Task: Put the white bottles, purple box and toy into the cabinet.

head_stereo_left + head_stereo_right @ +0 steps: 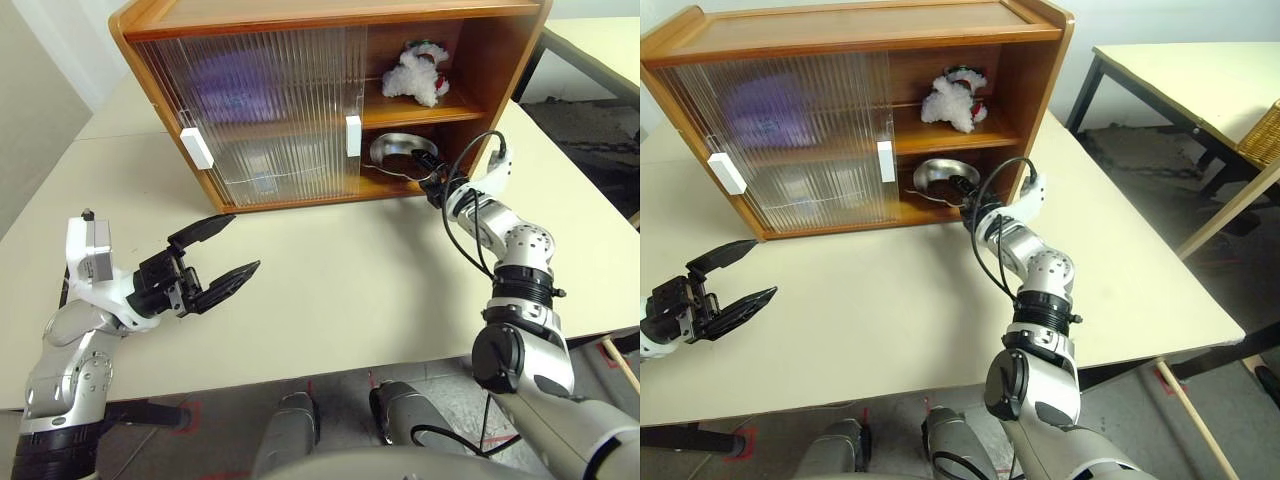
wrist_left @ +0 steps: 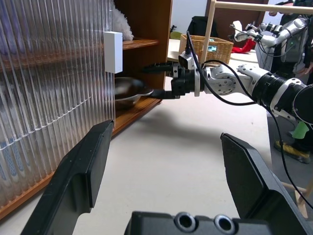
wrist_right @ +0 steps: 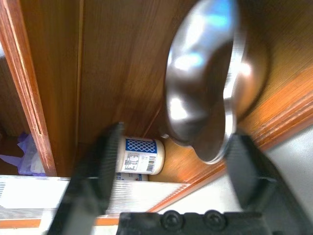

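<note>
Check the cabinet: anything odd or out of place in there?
Yes: a steel bowl sits on the lower shelf of the cabinet, right at the open right gripper. It isn't among the items to store. The toy sits normally on the upper shelf.

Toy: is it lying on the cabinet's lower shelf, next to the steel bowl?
No, the toy sits on the upper shelf of the cabinet, while the steel bowl lies on the shelf below it.

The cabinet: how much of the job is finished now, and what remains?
The toy lies on the top shelf of the cabinet, a purple shape shows behind the ribbed door, and one white bottle lies on the bottom shelf. The right tool stands open at the steel bowl; the left tool is open, holding nothing. A second bottle cannot be confirmed.
</note>
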You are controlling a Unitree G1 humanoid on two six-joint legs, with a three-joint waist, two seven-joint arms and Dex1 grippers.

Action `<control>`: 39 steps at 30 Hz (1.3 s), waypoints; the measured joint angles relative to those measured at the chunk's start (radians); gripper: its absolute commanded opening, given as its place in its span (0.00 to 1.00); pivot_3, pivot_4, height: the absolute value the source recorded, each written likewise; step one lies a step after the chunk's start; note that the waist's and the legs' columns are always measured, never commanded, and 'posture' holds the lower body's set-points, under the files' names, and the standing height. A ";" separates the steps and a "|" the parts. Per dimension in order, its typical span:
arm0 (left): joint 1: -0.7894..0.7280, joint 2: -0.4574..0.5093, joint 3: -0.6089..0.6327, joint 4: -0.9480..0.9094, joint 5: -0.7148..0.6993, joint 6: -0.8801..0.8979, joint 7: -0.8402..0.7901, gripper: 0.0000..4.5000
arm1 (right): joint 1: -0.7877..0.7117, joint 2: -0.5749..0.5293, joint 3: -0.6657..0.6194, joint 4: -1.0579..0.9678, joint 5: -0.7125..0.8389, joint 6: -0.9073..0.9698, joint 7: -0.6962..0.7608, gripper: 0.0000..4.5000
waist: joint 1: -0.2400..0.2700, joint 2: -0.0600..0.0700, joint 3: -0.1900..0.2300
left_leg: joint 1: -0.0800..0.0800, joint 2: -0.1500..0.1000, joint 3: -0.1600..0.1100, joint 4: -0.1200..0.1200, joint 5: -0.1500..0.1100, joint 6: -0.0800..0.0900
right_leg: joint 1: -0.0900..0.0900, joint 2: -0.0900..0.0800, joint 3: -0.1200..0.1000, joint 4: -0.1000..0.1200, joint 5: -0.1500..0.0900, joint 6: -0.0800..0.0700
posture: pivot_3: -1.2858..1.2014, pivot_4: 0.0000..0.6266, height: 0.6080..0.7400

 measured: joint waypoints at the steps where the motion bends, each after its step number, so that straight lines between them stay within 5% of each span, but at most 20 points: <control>1: 0.001 0.000 0.000 0.000 0.000 0.000 0.000 1.00 | 0.001 0.002 0.000 -0.005 0.000 0.000 0.000 0.99 | 0.000 0.000 0.000 | 0.000 0.000 0.000 0.000 0.000 0.000 | 0.000 0.000 0.000 0.000 0.000 0.000 | 0.47 0.14 1.00; 19: 0.017 0.000 0.000 -0.018 0.000 0.003 0.003 1.00 | -0.054 0.039 0.042 0.056 -0.029 -0.108 0.056 0.99 | 0.000 0.000 0.000 | -0.001 0.000 0.000 -0.004 0.000 0.000 | -0.003 0.000 0.000 0.000 0.000 -0.002 | 0.47 0.15 1.00; 39: 0.024 0.007 0.020 -0.021 -0.001 0.010 0.007 1.00 | -0.148 -0.070 0.040 0.514 -0.196 -0.435 0.394 0.99 | 0.000 0.000 0.000 | -0.001 0.001 0.000 -0.006 0.000 0.000 | -0.003 0.000 0.000 0.000 0.000 -0.003 | 0.47 0.15 1.00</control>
